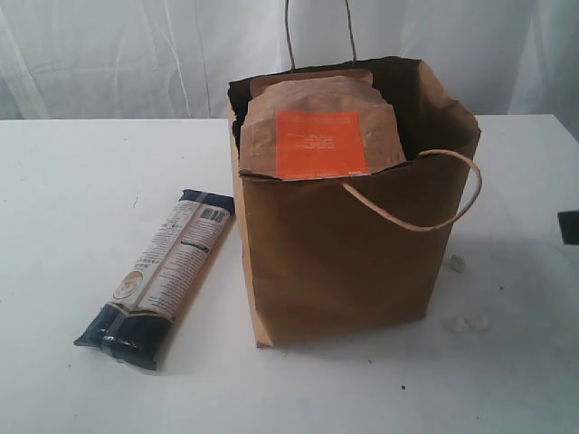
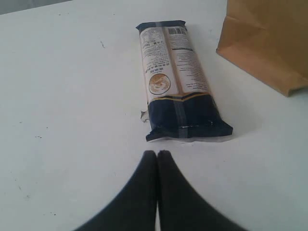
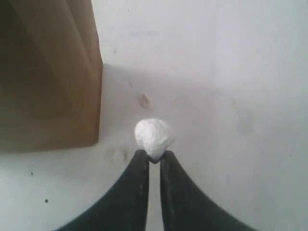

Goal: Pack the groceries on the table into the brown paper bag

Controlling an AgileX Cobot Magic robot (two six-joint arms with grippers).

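The brown paper bag (image 1: 353,244) stands upright in the middle of the table (image 1: 81,181). The brown orange-labelled pouch (image 1: 321,131) sticks out of its open top. The pasta packet (image 1: 163,276) lies flat on the table left of the bag. My left gripper (image 2: 157,153) is shut and empty, a short way off the dark-blue end of the pasta packet (image 2: 175,82). My right gripper (image 3: 154,156) is right of the bag (image 3: 48,72), pinching a small white lump (image 3: 154,134) at its tips. Jar, can, carton and bottle do not show.
Small white crumbs (image 1: 457,263) lie on the table by the bag's right side, with more at the front right (image 1: 463,323). A dark bit of the right arm (image 1: 570,226) shows at the right edge. One twine handle (image 1: 425,194) hangs over the bag's front.
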